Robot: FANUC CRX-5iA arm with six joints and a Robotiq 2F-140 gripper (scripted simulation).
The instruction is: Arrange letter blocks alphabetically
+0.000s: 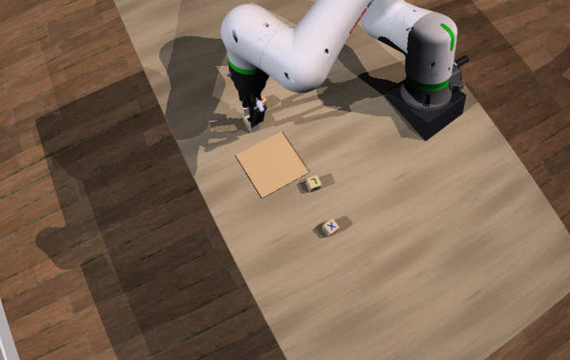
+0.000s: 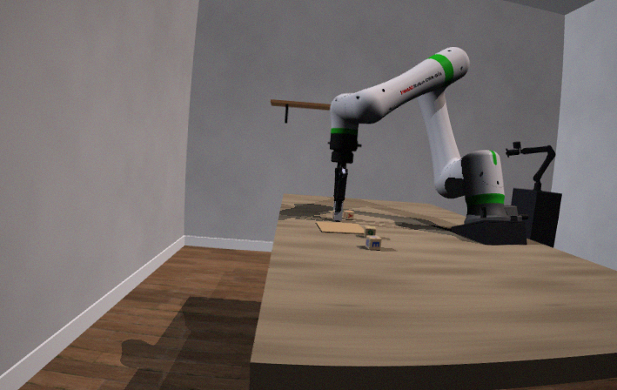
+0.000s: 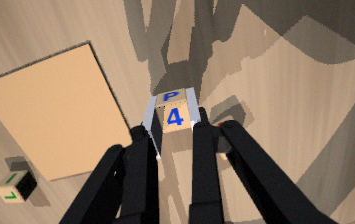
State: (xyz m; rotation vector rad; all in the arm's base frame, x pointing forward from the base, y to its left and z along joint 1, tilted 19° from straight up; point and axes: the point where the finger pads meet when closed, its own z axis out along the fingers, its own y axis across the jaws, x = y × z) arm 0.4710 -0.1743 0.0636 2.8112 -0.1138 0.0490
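Note:
My gripper [image 1: 253,120] [image 2: 338,214] [image 3: 174,104] is shut on a block [image 3: 176,118] with a blue 4 on top and a P on its side. It is low over the table beyond the mat; whether the block touches the table I cannot tell. A block with a red K [image 1: 262,100] [image 2: 349,215] stands close beside the fingers, mostly hidden in the wrist view. The mat [image 1: 272,164] [image 2: 337,226] [image 3: 53,110] is flat and bare. A block with a green L [image 1: 313,183] [image 2: 370,231] [image 3: 14,189] lies off the mat near one corner. A blue X block [image 1: 330,227] [image 2: 373,243] lies farther off.
The wooden table [image 1: 412,250] [image 2: 398,310] carries everything. Its long edge runs past the mat's outer side. The robot's dark base [image 1: 426,118] [image 2: 490,231] stands at the opposite side. The arm's shadows cross the table around the gripper.

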